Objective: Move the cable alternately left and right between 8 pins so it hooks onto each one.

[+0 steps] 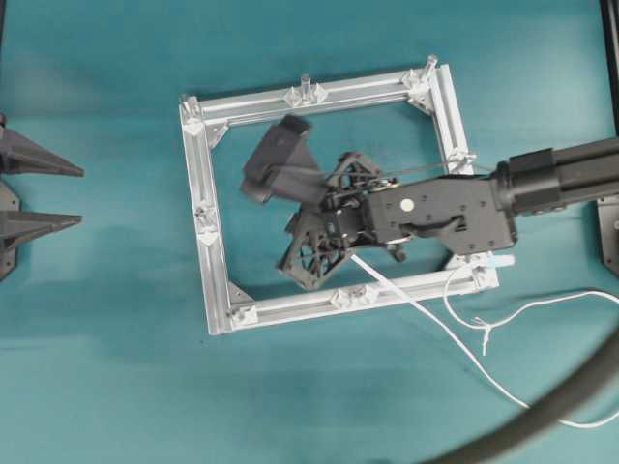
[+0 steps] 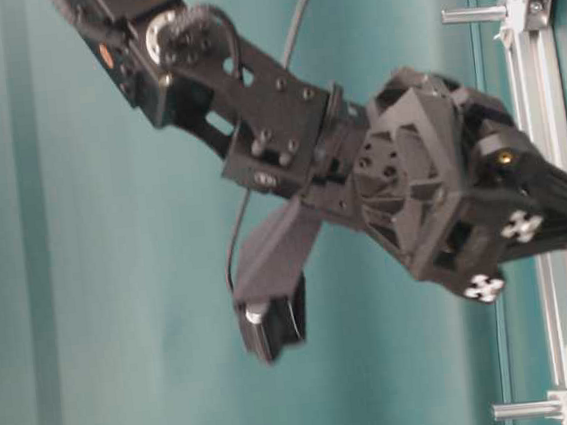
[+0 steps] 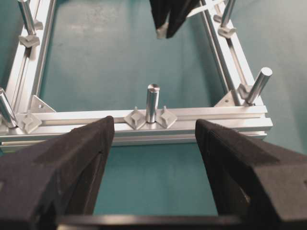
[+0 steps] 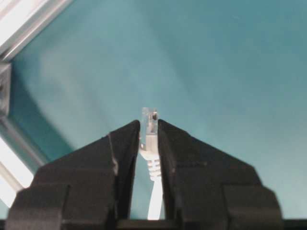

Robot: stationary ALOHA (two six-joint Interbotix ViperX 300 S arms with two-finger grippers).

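The right gripper [image 4: 148, 132] has its jaws clamped on the clear plug end of the white cable [image 4: 149, 139], which trails back between them. The left gripper [image 3: 153, 139] waits with jaws wide apart; just beyond them stands a pin [image 3: 152, 102] on the aluminium frame [image 3: 211, 115], on the teal counter [image 3: 124, 57].

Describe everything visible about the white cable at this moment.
The cable is thin, white and limp. Its clear plug end with ribbed boot is pinched in the right end effector over the frame interior. It runs out across the lower bar, then loops loosely on the teal table, with a small knot.
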